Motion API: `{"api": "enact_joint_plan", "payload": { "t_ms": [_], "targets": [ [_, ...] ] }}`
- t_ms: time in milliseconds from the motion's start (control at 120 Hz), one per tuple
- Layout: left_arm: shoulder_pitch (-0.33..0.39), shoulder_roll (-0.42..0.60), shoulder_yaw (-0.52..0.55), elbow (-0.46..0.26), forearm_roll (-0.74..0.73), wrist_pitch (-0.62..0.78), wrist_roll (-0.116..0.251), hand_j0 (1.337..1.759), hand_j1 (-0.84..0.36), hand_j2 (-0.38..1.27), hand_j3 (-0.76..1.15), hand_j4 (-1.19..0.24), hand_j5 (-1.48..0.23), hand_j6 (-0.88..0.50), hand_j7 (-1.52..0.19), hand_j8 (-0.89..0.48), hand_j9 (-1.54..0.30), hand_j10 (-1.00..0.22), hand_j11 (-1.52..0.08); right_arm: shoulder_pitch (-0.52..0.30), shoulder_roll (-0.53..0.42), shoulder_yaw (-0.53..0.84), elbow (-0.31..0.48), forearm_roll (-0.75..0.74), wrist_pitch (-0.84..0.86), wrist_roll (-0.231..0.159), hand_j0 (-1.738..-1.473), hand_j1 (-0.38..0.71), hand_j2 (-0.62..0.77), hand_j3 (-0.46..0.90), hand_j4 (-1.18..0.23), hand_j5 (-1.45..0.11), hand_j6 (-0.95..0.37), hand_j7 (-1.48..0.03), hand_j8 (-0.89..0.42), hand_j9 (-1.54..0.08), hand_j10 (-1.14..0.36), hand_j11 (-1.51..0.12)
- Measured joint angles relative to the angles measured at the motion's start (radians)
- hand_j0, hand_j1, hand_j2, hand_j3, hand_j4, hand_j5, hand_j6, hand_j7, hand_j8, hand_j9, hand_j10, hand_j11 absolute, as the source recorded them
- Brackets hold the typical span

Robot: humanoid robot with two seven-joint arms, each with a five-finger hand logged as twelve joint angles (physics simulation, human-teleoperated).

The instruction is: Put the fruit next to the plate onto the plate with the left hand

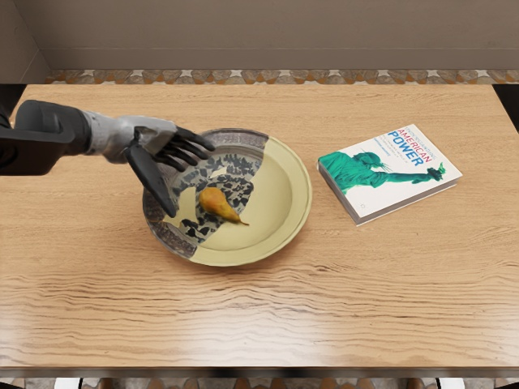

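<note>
**Bench** (pixel 259 324): wooden top with a light grain running 9 to 3 o'clock. It fills most of the head view.

**Plate** (pixel 302 194): round and shallow, cream-yellow. A dark blue-and-white patterned section covers its 9 o'clock side, from the rim in toward the middle. It sits flat on the bench, slightly to 9 o'clock of the bench's centre.

**Pear** (pixel 217 204): small, golden-brown, the task's fruit. It lies on its side inside the plate, just to 9 o'clock of the plate's centre, where the patterned section meets the plain cream. The broad end points to about 10 o'clock and the narrow stem end to about 4 o'clock. Nothing grips it; it rests on the plate's surface.

**Left hand** (pixel 162 154): grey wrist and black digits, on an arm that enters from the 9 o'clock edge. It hovers over the plate's rim at 9 to 10 o'clock. It is released, with the fingers (pixel 190 146) fanned toward 3 o'clock and holding nothing. The thumb (pixel 154 182) slants down toward 5 o'clock across the patterned rim. Its tip ends just beside the pear on the 9 o'clock side, with a small gap showing between them.

**Book** (pixel 389 172): a white paperback with a green Statue of Liberty on the cover and the title "American Power". It lies flat on the bench at 3 o'clock of the plate, apart from it, and is turned slightly askew.
</note>
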Motion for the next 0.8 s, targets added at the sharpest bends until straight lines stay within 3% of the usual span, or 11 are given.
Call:
{"api": "enact_joint_plan", "payload": {
  "t_ms": [67,150,300,417,800],
  "targets": [
    [0.003,0.034,-0.022,0.049,-0.175,-0.114,0.0,1.658,0.19,0.1,0.0,-0.14,-0.18,-0.14,-0.18,-0.12,-0.18,-0.13,-0.18,0.0,0.0,0.0,0.0,0.0,0.0,0.0,-1.658,-0.35,0.0,0.0,0.0,0.0,0.0,0.0,0.0,0.0,0.0,0.0],
    [0.023,0.066,-0.042,0.099,-0.291,-0.184,0.0,1.658,0.24,0.07,0.0,-0.1,-0.13,-0.1,-0.13,-0.09,-0.13,-0.09,-0.13,0.0,0.0,0.0,0.0,0.0,0.0,0.0,-1.658,-0.35,0.0,0.0,0.0,0.0,0.0,0.0,0.0,0.0,0.0,0.0],
    [0.148,0.14,-0.055,0.148,-0.466,-0.228,0.0,1.658,0.28,0.04,0.0,-0.06,-0.08,-0.06,-0.08,-0.06,-0.08,-0.06,-0.08,0.0,0.0,0.0,0.0,0.0,0.0,0.0,-1.658,-0.35,0.0,0.0,0.0,0.0,0.0,0.0,0.0,0.0,0.0,0.0],
    [0.17,0.188,-0.057,0.258,-0.609,-0.237,0.0,1.658,0.3,0.02,0.0,-0.04,-0.06,-0.04,-0.06,-0.04,-0.06,-0.04,-0.06,0.0,0.0,0.0,0.0,0.0,0.0,0.0,-1.658,-0.35,0.0,0.0,0.0,0.0,0.0,0.0,0.0,0.0,0.0,0.0],
    [0.216,0.265,-0.056,0.407,-0.73,-0.242,0.0,1.658,0.32,0.01,0.0,-0.02,-0.03,-0.02,-0.03,-0.02,-0.03,-0.02,-0.03,0.0,0.0,0.0,0.0,0.0,0.0,0.0,-1.658,-0.35,0.0,0.0,0.0,0.0,0.0,0.0,0.0,0.0,0.0,0.0]
  ]
}}
